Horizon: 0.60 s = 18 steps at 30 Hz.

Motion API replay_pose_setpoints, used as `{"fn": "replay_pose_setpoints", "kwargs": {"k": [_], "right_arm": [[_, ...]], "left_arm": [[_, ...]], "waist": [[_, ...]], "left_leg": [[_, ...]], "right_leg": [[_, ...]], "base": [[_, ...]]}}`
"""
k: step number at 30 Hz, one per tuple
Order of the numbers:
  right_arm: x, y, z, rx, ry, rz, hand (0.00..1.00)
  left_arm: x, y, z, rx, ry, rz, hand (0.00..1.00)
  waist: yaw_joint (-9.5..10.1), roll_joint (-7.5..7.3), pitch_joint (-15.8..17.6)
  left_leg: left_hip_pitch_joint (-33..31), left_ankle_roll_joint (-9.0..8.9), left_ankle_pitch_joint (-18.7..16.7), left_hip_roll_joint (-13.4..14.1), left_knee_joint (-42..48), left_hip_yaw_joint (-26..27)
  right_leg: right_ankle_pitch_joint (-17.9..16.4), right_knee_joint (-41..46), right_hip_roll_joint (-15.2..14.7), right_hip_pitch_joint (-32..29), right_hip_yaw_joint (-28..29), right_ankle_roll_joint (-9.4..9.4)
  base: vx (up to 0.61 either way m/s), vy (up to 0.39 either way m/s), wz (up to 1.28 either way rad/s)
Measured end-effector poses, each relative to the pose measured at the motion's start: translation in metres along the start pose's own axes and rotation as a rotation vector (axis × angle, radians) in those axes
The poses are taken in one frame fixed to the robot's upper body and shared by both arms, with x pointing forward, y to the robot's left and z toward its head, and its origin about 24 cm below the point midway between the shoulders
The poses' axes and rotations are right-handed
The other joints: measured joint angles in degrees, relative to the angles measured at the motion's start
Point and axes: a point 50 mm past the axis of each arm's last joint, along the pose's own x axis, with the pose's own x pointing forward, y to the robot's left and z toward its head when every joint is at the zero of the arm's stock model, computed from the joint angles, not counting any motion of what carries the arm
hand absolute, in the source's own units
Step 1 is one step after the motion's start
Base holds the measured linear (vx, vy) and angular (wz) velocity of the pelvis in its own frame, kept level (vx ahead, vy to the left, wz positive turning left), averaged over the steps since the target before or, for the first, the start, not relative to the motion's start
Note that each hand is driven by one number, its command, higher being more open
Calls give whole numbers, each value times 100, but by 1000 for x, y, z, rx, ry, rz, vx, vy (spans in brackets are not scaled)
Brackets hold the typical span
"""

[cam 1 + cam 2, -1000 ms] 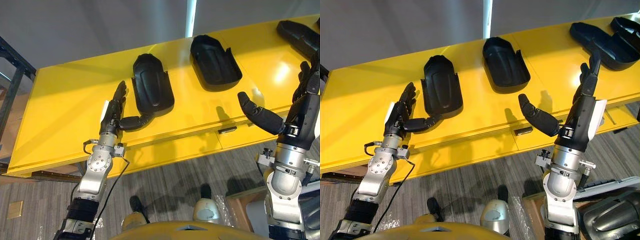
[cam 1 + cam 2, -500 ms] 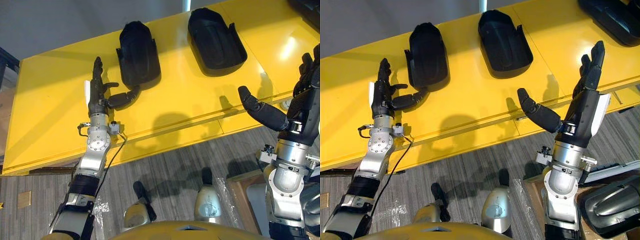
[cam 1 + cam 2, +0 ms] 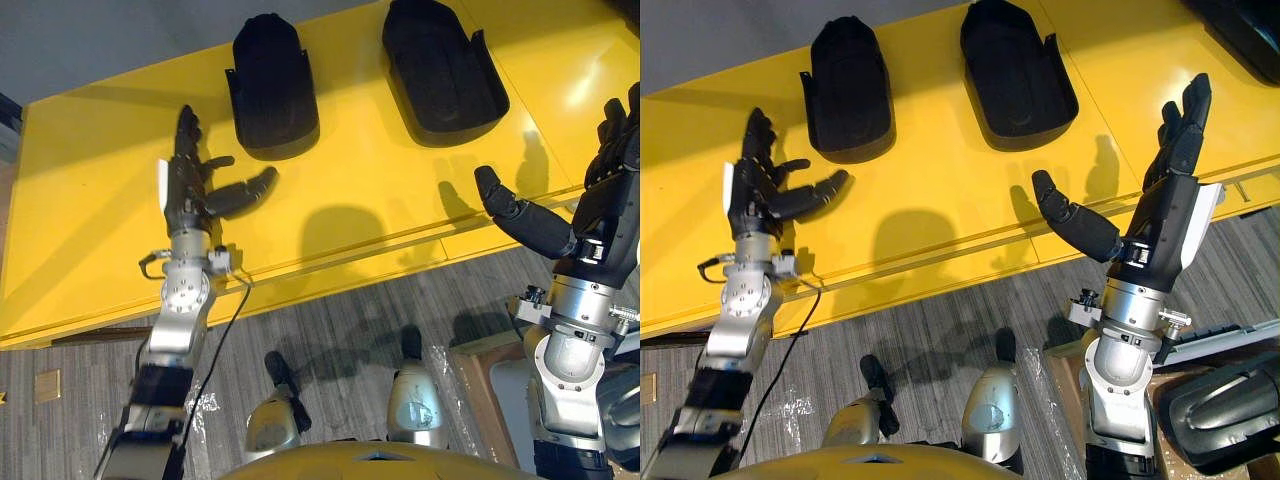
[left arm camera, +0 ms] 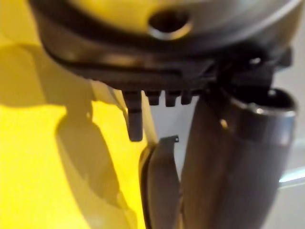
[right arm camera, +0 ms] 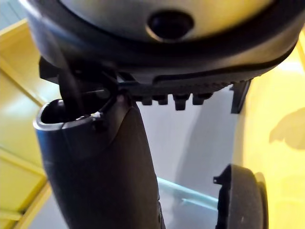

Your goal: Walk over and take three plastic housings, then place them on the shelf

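Two black plastic housings lie on the yellow table [image 3: 380,200]: one [image 3: 271,87] at the back left, one [image 3: 443,70] at the back middle, hollow side up. More black housings [image 3: 1240,22] sit at the far right corner. My left hand [image 3: 195,190] hovers open over the table, just in front and left of the left housing, thumb pointing toward it, not touching. My right hand [image 3: 1170,190] is raised open above the table's front edge, right of the middle housing, holding nothing. The left wrist view catches a housing's edge [image 4: 159,186].
The table's front edge [image 3: 330,265] runs across the middle of the view, with grey carpet floor [image 3: 340,330] below it. A dark container [image 3: 1230,410] sits on the floor at the lower right. A grey wall [image 3: 120,30] stands behind the table.
The view has shifted closer over the table. My left hand has drawn back a little from the left housing and its thumb has lifted off it. The right hand holds its pose.
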Motion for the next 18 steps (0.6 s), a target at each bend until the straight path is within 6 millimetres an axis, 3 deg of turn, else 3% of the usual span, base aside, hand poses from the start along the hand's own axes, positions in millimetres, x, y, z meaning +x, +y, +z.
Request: {"fn": "replay_pose_setpoints", "kwargs": {"k": [4, 7, 13, 18], "right_arm": [[2, 9, 8, 17, -47, 126, 100], [5, 17, 12, -21, -81, 350, 100], [30, 31, 12, -124, -159, 656, 100], [50, 40, -7, -199, -108, 798, 100]], "left_arm": [[-25, -21, 12, -138, -19, -195, 100], [-38, -29, 30, -275, -68, -358, 100], [-63, -21, 30, -383, -31, -467, 100], [-71, -9, 25, -338, 28, -476, 100]], "waist": [[73, -4, -13], [251, 4, -107], [571, -33, -703], [804, -164, -843]], "left_leg": [[111, -4, -16, -2, -15, -182], [176, -4, -16, -4, -18, -380], [218, -13, -1, -19, -17, -815], [255, -24, -9, -45, -24, -1075]], "right_leg": [[-96, -13, -25, 299, -224, 46], [-108, -79, -38, 571, -464, 49], [-108, -225, -40, 1041, -944, 28], [-129, -304, -40, 1351, -1257, 18]], "base": [[-5, -2, 24], [5, -5, 32], [36, -10, 36], [-49, 2, 29]]}}
